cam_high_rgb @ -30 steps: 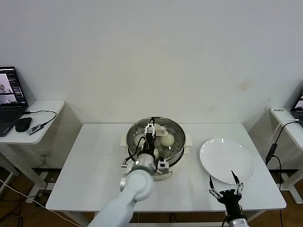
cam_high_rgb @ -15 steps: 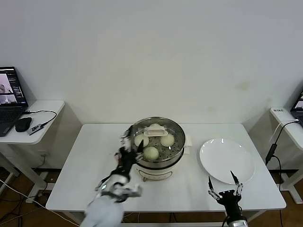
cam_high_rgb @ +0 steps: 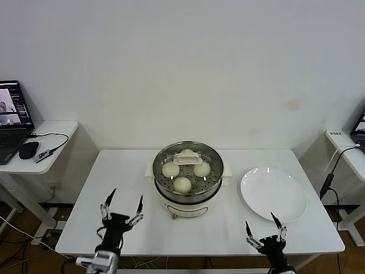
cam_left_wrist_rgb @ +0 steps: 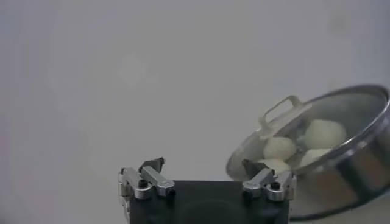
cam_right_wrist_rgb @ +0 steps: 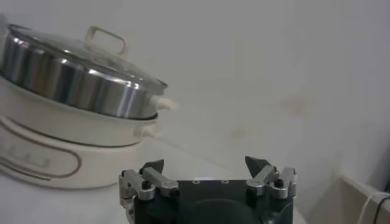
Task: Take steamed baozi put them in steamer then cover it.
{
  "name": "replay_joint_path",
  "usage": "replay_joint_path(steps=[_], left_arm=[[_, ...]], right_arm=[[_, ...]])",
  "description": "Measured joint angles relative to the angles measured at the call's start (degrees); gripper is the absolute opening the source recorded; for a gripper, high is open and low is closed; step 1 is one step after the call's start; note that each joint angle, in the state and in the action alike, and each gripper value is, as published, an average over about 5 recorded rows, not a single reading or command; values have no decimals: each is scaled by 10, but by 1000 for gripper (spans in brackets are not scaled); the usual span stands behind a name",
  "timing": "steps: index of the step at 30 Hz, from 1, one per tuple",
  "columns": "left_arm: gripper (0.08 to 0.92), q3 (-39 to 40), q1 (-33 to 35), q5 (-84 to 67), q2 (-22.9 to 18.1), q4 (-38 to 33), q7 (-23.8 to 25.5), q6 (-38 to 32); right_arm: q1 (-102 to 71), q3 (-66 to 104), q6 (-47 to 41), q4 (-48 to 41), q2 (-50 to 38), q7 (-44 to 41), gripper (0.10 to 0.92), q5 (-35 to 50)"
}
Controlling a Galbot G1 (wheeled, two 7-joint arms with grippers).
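White table (cam_high_rgb: 114,177) carries the steamer (cam_high_rgb: 187,197) at its centre, well apart from both grippers. Its clear glass cover (cam_high_rgb: 212,161) sits on the steel basket, and four steamed baozi (cam_high_rgb: 182,184) are visible through it; the lid handle partly hides the fourth. An empty white plate (cam_high_rgb: 274,194) lies right of the steamer. The left gripper (cam_high_rgb: 121,209) hangs at the near-left table edge with fingers spread apart, holding nothing. The right gripper (cam_high_rgb: 264,233) hangs at the near-right edge, just near of the plate, fingers likewise spread and empty.
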Motion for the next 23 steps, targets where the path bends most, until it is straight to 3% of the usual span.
replay_joint_path(steps=[11, 23], left_arm=[[823, -28, 75, -85, -32, 20, -3, -45], [823, -43, 114, -82, -52, 28, 17, -63]], right_arm=[[-46, -18, -21, 19, -65, 2, 823, 107], [-61, -36, -38, 28, -89, 14, 823, 156]])
